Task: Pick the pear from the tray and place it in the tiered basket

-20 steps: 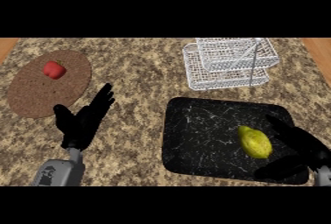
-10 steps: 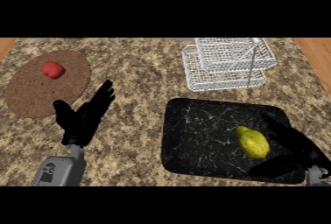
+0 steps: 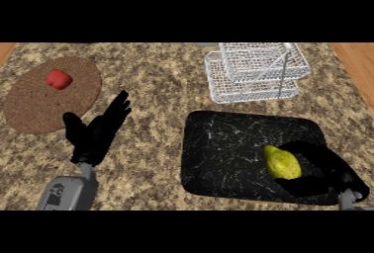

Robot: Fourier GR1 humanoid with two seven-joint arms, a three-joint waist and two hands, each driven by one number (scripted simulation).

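Note:
A yellow pear (image 3: 281,162) lies on the right part of a black tray (image 3: 219,148) in the head view. My right hand (image 3: 325,170) is against the pear's right side, its fingers curled over the top and its thumb under the near end. The pear still rests on the tray. The white wire tiered basket (image 3: 256,69) stands behind the tray, at the back right of the counter. My left hand (image 3: 95,133) is open with fingers straight, resting above the counter to the left of the tray.
A round brown mat (image 3: 44,104) lies at the back left with a red fruit (image 3: 58,79) on it. The speckled counter top (image 3: 161,79) runs between mat, basket and tray. The wooden floor shows past the counter's right edge.
My right hand has moved left up to the pear, and its fingers and thumb have curled round it. The pear has stayed in place. The left hand has hardly moved.

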